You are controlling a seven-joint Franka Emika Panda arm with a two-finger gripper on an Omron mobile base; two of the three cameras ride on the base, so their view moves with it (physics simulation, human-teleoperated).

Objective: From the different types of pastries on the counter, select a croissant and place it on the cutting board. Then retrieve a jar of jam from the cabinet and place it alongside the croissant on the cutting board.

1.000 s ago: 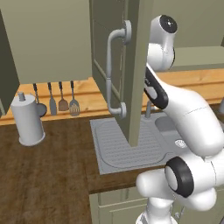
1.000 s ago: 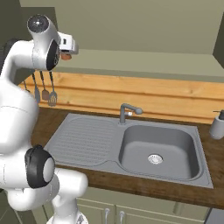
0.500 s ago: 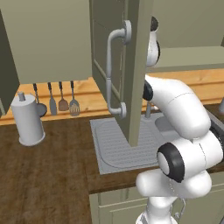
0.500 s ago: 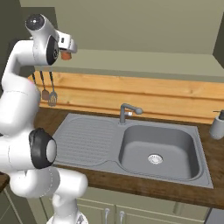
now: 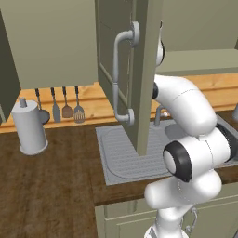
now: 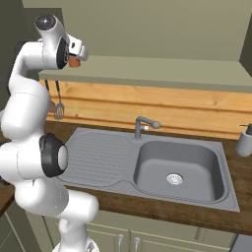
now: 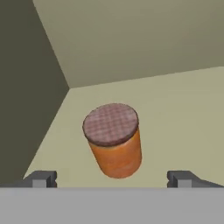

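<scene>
The jar of jam, a squat orange cylinder with a brownish checked top, stands on the pale cabinet shelf near its left inner corner. My gripper is open just in front of it, and the fingertips stand wide to either side without touching it. From the right base view the hand is up at the cabinet, with the orange jar of jam just below it. The croissant and the cutting board are out of view.
The open cabinet door with its grey handle hangs in front of my arm. Below are the sink, the faucet and the dark counter. A paper towel roll, hanging utensils and a soap dispenser stand nearby.
My upper arm has swung left behind the cabinet door, and the elbow has come forward. The hand has stayed up at the cabinet.
</scene>
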